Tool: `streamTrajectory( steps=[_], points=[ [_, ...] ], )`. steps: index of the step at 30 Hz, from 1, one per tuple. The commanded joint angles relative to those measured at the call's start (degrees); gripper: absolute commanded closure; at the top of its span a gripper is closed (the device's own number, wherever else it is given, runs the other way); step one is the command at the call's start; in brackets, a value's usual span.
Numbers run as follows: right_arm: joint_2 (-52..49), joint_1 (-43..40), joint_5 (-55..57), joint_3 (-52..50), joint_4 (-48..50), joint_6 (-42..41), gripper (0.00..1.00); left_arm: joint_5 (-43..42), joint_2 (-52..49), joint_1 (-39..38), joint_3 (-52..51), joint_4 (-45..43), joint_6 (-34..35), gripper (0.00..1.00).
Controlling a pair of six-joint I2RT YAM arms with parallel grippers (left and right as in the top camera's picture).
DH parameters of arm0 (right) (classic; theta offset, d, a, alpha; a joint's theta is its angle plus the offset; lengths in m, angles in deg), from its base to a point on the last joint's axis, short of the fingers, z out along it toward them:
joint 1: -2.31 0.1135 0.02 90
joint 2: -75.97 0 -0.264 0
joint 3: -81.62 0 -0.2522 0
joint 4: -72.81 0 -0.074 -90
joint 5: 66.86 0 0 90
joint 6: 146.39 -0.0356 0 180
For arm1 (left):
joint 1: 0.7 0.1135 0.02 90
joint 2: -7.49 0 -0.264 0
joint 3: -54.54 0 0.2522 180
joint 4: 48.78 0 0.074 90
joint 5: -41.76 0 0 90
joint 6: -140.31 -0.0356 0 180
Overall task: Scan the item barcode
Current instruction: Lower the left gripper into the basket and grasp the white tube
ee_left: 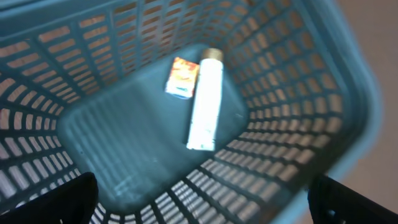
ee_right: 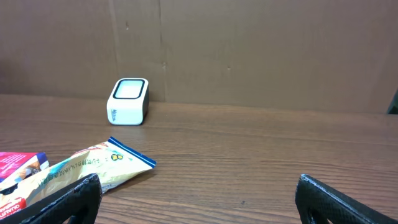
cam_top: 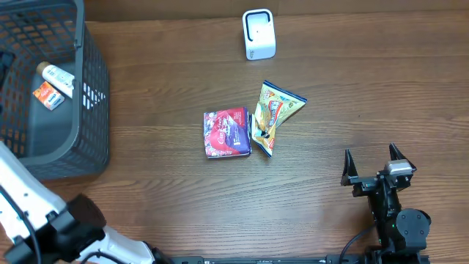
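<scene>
So, starting on the left: the left fingers [ee_left: 59, 199] are hanging over the dark mesh basket [cam_top: 94, 103], spread wide with nothing between them. That wrist cam is looking down at a white tube [ee_left: 205, 106] and a small orange box [ee_left: 181, 76] lying side by side on the basket floor. The basket is sitting well off to the near-left of the white barcode scanner [cam_top: 258, 34].

Moving right, two packs are lying on the worktop [cam_top: 366, 88] on the near side of the scanner. One is a red-and-purple pouch [cam_top: 226, 133], and touching its right edge is a yellow snack bag [cam_top: 272, 116]. The snack bag is sitting nearer the scanner of the two. Its long axis is running diagonally, near end tucked against the pouch and far end angling away to the right. I can't tell where the barcode is on either pack.

The right fingers [cam_top: 347, 167] are gaping open too, holding nothing, and sitting well out to the near-right of the scanner. From that wrist cam the snack bag is lying ahead and to the left, with the scanner further back beyond it.

My read: the right arm is way nearer the packs, but it's looking like a reach down into the basket with the left arm, for an item there.
</scene>
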Motion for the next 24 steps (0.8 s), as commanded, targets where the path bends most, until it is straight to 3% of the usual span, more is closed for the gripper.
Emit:
streamTrajectory(
  steps=[1,8,11,13,18,24],
  points=[
    [0.4,-0.2,0.2,-0.6,0.4,-0.2,0.0,4.7,-5.4,-1.2,-0.7,-2.1,2.4,0.0],
    [0.4,-0.2,0.2,-0.6,0.4,-0.2,0.0,5.5,-11.3,-3.7,-0.7,-7.3,0.0,0.0],
    [0.4,-0.2,0.2,-0.6,0.3,-0.2,0.0,16.8,-13.3,-6.8,-0.7,-8.6,-0.2,0.0],
    [0.4,-0.2,0.2,-0.6,0.3,-0.2,0.0,20.0,-15.6,-7.9,-0.7,-9.0,-0.2,0.0],
    [0.4,-0.2,0.2,-0.6,0.3,-0.2,0.0,16.5,-20.9,-8.3,-0.7,-9.0,-0.3,0.0],
    [0.4,-0.2,0.2,-0.6,0.4,-0.2,0.0,15.0,-25.2,-8.5,-0.7,-12.0,-7.1,0.0]
  ],
)
